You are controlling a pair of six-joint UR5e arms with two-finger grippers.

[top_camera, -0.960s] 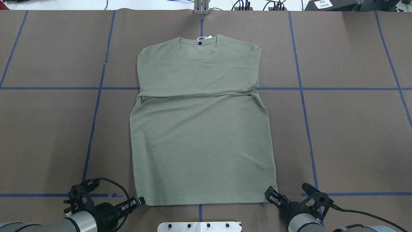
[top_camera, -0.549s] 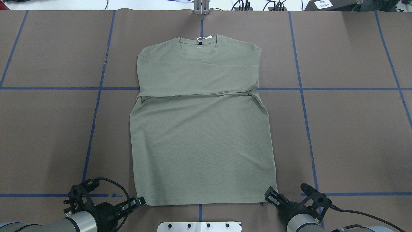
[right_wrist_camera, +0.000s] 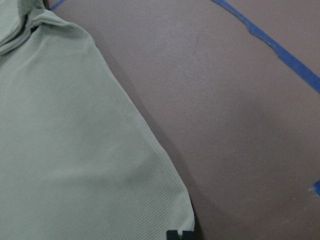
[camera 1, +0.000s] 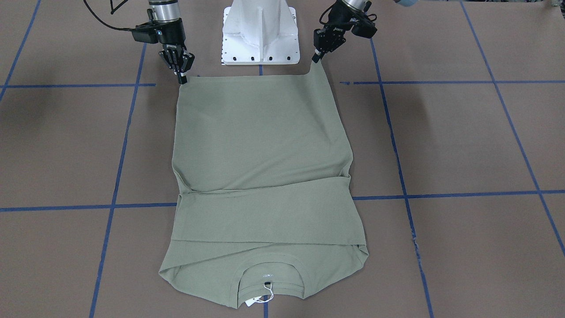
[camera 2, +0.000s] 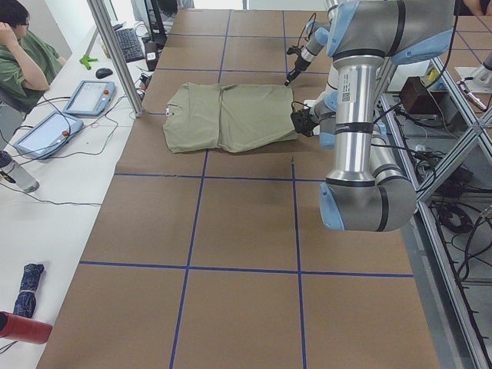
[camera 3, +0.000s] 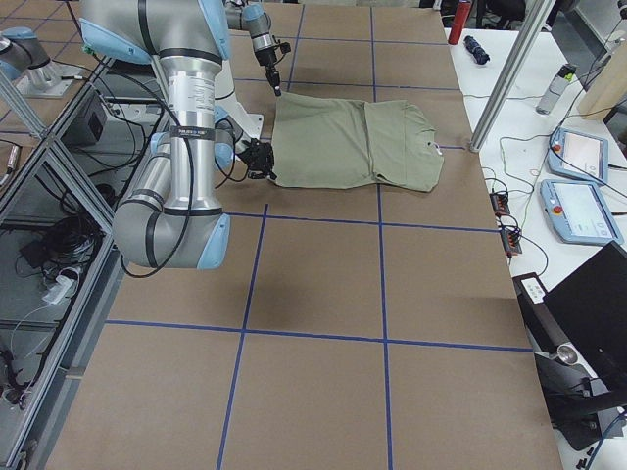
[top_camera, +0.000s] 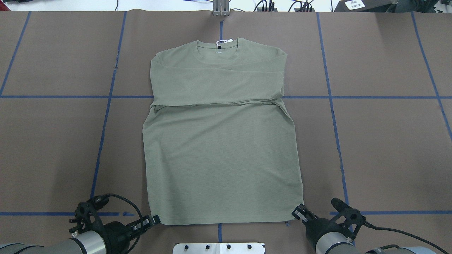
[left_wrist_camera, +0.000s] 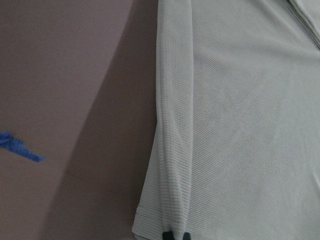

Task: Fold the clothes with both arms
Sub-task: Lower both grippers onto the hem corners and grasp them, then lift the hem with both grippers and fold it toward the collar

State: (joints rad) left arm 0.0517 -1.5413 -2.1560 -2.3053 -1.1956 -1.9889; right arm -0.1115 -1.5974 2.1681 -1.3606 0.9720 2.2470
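Flat on brown paper-covered table (top_camera: 388, 148), centred: sage-green knit long-sleeved shirt (top_camera: 222, 158) — long axis away from robot, neck far, hem near, sleeves folded across chest. Clamped onto hem corners — left gripper (top_camera: 155, 219), right gripper (top_camera: 296, 212).

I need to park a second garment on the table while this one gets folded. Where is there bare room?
Bare table lies wide on either side of the shirt. Crowded: the near edge, where the left gripper and right gripper pinch the hem corners beside the pedestal base.
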